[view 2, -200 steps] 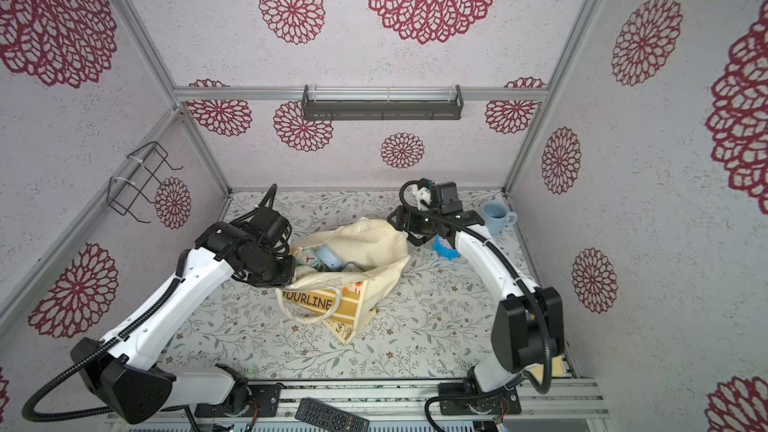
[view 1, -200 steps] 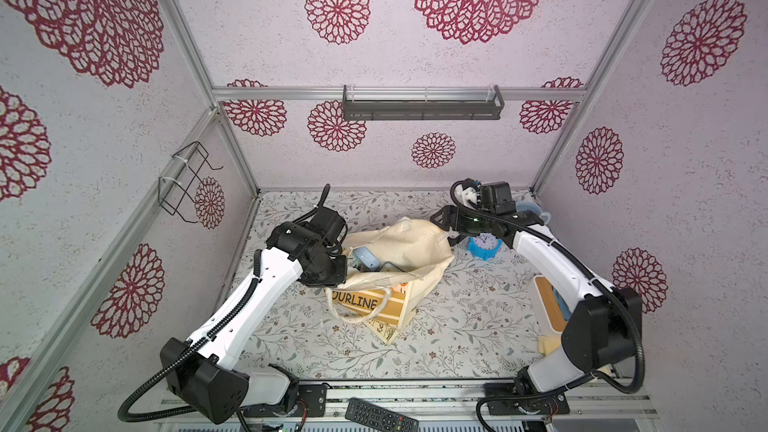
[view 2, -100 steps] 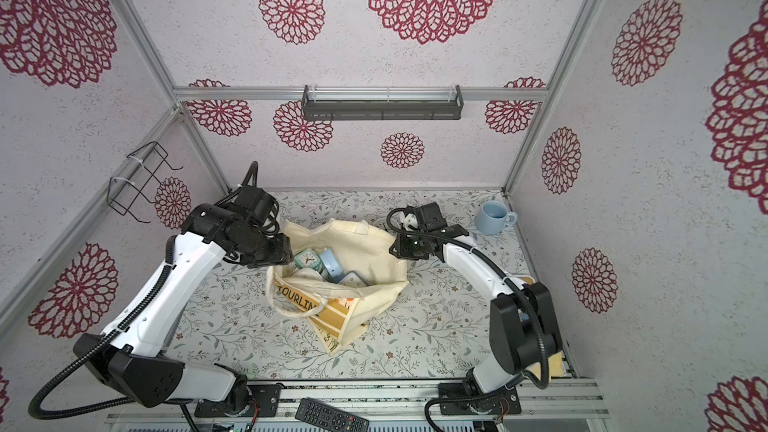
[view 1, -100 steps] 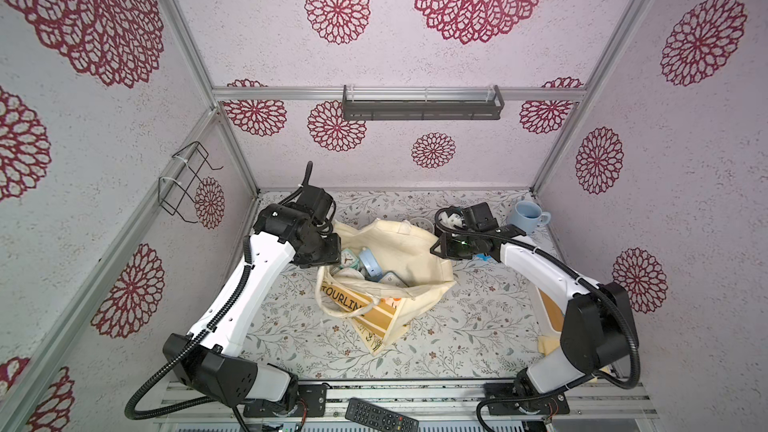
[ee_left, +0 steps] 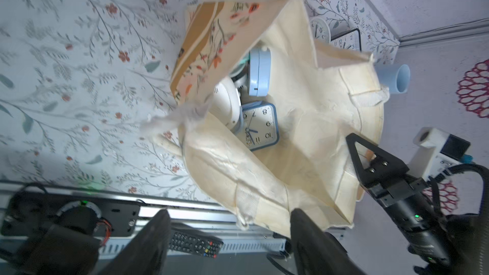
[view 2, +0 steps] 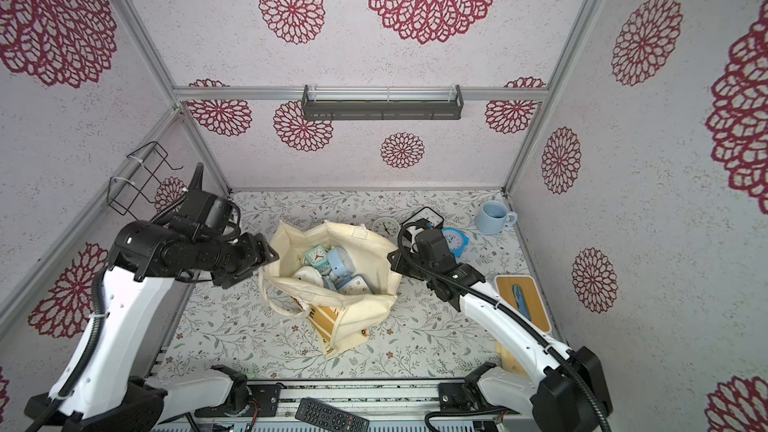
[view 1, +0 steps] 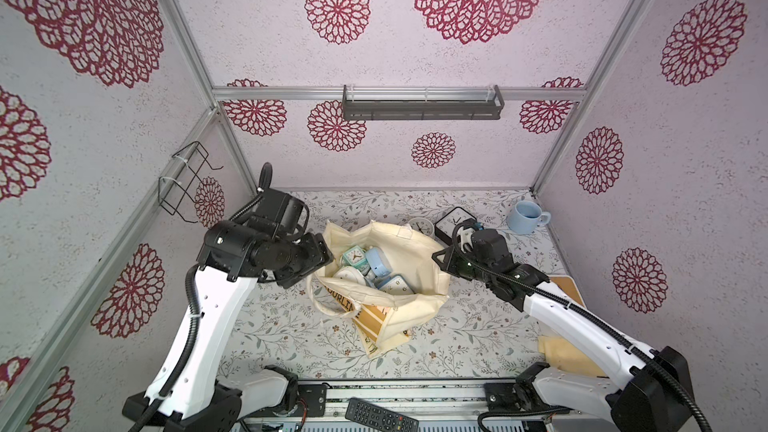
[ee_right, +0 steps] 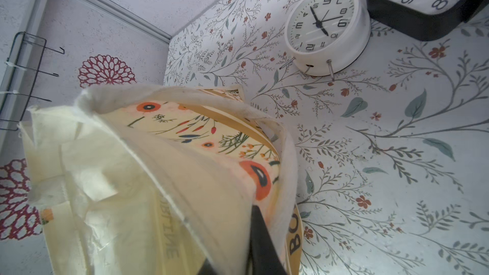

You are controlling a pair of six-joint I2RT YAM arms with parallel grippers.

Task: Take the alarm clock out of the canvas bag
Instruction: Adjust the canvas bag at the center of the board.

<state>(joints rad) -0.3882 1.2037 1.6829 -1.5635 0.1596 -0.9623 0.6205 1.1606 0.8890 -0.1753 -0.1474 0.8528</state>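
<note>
- The right gripper (view 1: 441,260) had its jaws pressed together on the far-side rim of the canvas bag (view 1: 419,272). In the right wrist view, cream fabric ran between the dark fingers (ee_right: 260,242), so it looked like a pinch on cloth alone.
- The left gripper (ee_left: 230,236) had its jaws spread wide and held nothing. The near rim of the bag hung just ahead of its fingers (ee_left: 156,234); whether it brushed them could not be told.
- Between the two grippers the bag stood on the table with its mouth gaping upward, the printed brown band on its near side.
- Inside lay several clocks heaped together: a blue square alarm clock (ee_left: 260,126) face-up, a pale blue clock (ee_left: 259,72) on edge, a white round clock (ee_left: 227,104) and a small teal clock (view 1: 354,256).
- The blue square alarm clock was probably light, with a rigid, smooth plastic shell likely to slip, and a clear face best left untouched. Gripping across its two flat side walls looked safest.
- The bag was soft and floppy and would likely sag shut over the clocks if its rim were let go.
- Beyond the bag, three more clocks and a blue mug (view 1: 525,218) sat on the table.
</note>
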